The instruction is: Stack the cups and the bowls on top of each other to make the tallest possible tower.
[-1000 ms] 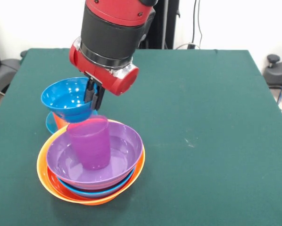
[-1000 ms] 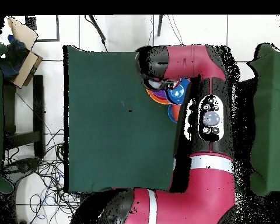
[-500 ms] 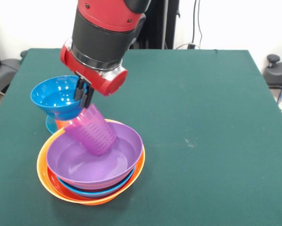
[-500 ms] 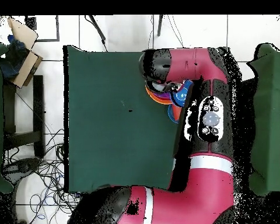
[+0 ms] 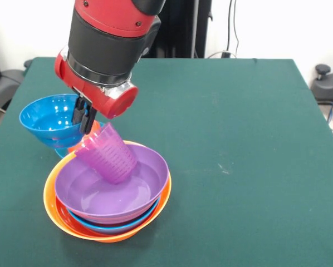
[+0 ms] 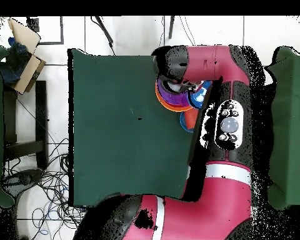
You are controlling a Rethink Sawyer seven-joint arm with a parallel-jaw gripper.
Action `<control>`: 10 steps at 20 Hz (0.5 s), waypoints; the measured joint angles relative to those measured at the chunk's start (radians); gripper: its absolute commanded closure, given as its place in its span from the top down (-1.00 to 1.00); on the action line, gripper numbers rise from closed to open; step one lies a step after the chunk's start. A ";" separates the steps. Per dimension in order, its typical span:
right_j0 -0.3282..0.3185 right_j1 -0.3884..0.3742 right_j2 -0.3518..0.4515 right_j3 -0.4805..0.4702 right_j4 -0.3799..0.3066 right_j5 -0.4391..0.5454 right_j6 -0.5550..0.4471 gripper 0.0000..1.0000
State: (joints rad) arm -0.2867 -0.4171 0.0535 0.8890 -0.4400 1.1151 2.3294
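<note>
The tower (image 5: 106,192) stands near the front left: the purple bowl (image 5: 83,192) nests in a light blue bowl (image 5: 113,227), inside the big yellow-orange bowl (image 5: 52,208). The purple cup (image 5: 108,153) lies tilted in the purple bowl, leaning toward the far rim. My gripper (image 5: 86,119) is shut on the right rim of the small blue bowl (image 5: 47,119) and holds it tilted, above and to the left of the tower. In the overhead view the arm (image 6: 205,65) covers most of the tower (image 6: 166,100).
Under the lifted blue bowl a small orange bowl (image 5: 76,146) and a light blue piece (image 5: 59,151) sit on the green table (image 5: 239,139). The other cups are hidden. The table's right half is bare cloth.
My gripper has moved left with the blue bowl, away from the tower. The purple cup, upright one second ago, has tipped over and now leans in the purple bowl.
</note>
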 measured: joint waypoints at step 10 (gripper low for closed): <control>0.001 0.002 -0.001 -0.005 0.080 0.010 0.000 -1.00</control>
State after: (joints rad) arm -0.2856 -0.4155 0.0528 0.8840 -0.3597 1.1246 2.3294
